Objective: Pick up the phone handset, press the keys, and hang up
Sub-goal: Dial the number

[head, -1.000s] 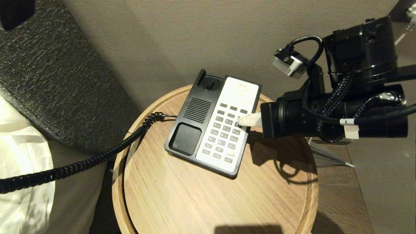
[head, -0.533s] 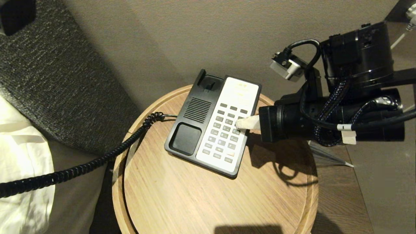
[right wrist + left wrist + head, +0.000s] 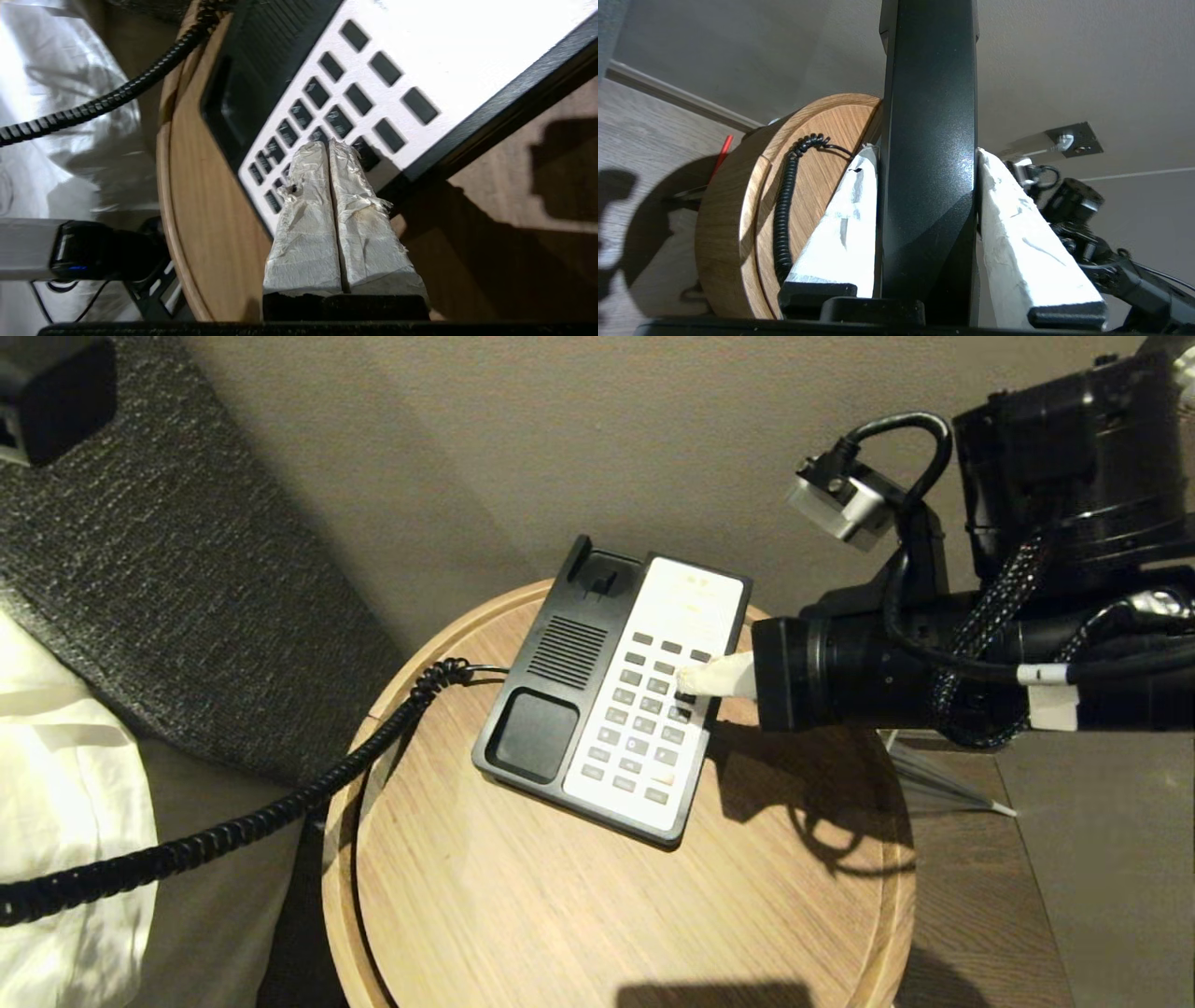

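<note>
Right gripper [image 3: 689, 681] is over the keys [image 3: 649, 719], its two tape-wrapped fingers [image 3: 308, 186] pressed flat together into one blunt tip, nothing between them. That tip sits at the right-hand column of the pad, in the upper rows; whether it is actually bearing on a key or just above it, I can't tell. Over on the left, the left gripper [image 3: 927, 158] is pinching the handset [image 3: 927, 116], a smooth, slightly glossy black bar clamped between white crinkled pads, held off to the left of the table [image 3: 523, 915]. The coiled cord [image 3: 280, 798] runs from the base [image 3: 560, 663] off the table's left edge toward it.

The step looks like key-pressing, with hang-up yet to come. To do it well, I'd say: come straight down on one key, since the tip is wider than a single button and could catch two. Press lightly; the base is light plastic on smooth wood grain and may skid toward the left. Keep the handset steady so the springy cord doesn't tug the base. The keys are small grey rectangles in a white faceplate; the empty cradle is matte black, with a ribbed speaker grille.
</note>
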{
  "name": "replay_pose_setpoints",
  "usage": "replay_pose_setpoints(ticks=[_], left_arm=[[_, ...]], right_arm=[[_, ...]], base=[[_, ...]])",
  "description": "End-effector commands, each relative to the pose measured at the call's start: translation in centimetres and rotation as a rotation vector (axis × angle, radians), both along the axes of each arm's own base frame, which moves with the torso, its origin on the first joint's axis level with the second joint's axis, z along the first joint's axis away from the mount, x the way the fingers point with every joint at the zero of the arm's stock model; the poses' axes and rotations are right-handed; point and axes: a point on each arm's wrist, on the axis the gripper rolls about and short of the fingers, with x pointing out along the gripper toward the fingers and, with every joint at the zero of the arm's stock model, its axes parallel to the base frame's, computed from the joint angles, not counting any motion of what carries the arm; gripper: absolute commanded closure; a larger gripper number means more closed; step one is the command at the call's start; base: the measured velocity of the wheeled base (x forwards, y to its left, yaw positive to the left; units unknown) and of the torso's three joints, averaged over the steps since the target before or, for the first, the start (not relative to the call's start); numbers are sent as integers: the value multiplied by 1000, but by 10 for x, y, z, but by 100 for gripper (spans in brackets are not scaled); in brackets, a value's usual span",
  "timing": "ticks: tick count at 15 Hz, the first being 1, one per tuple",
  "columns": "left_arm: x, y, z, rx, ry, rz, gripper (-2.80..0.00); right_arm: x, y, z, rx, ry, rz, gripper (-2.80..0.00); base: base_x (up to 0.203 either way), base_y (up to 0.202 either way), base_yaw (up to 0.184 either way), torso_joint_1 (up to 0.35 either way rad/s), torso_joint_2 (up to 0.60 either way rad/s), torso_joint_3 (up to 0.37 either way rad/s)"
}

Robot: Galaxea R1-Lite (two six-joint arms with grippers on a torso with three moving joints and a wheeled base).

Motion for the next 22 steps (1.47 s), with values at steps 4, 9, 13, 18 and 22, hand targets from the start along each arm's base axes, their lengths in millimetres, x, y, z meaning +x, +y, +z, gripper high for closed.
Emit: replay_pose_setpoints(ticks=[4,9,13,18,22], left_arm=[[0,0,-1,-3,3,3,0],[0,0,-1,-3,1,2,0],[-2,2,-1,-6,-1,2,0],[-2,2,-1,-10,-4,1,0],[-3,3,0,-14,-6,1,0]], right_arm=[[-5,2,0,-3,-2,14,0],[-3,3,-9,-34,10,-5,0],[1,7,-13,-47,13,-16,0],[4,9,-17,-64,14,-16,0],[7,11,-22,-92,10,-29,0]], base=[[0,0,0,0,0,0],[0,0,0,0,0,0],[0,0,0,0,0,0],[0,0,0,0,0,0],[0,0,0,0,0,0]])
